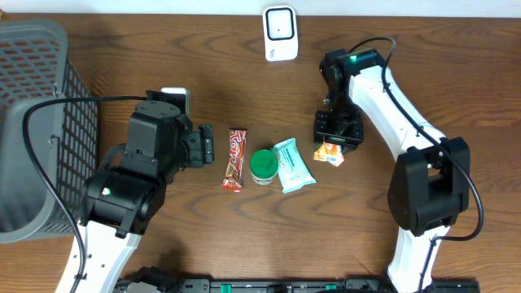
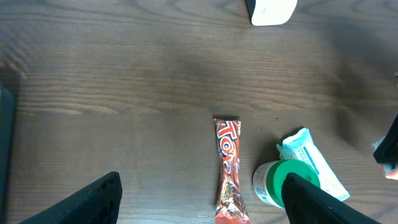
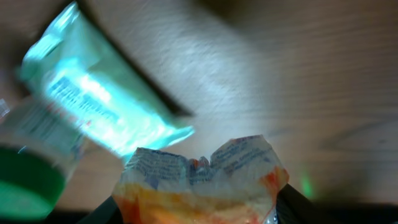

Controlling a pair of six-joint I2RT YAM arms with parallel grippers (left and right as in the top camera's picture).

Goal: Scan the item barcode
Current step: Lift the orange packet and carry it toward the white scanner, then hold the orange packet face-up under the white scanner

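Observation:
My right gripper [image 1: 336, 137] is shut on an orange and white snack packet [image 1: 330, 153], right of the row of items. In the right wrist view the crumpled packet [image 3: 205, 177] fills the space between the two fingers [image 3: 298, 202], just off the wood. The white barcode scanner [image 1: 279, 32] stands at the table's far edge, also visible in the left wrist view [image 2: 272, 9]. My left gripper [image 1: 203, 145] is open with nothing between its fingers [image 2: 93, 199], left of the red bar.
A red candy bar [image 1: 235, 159], a green-lidded jar [image 1: 262, 165] and a teal packet [image 1: 293, 164] lie in a row mid-table. A grey wire basket [image 1: 32, 122] stands at the left edge. A small white object [image 1: 175, 96] is part of the left arm.

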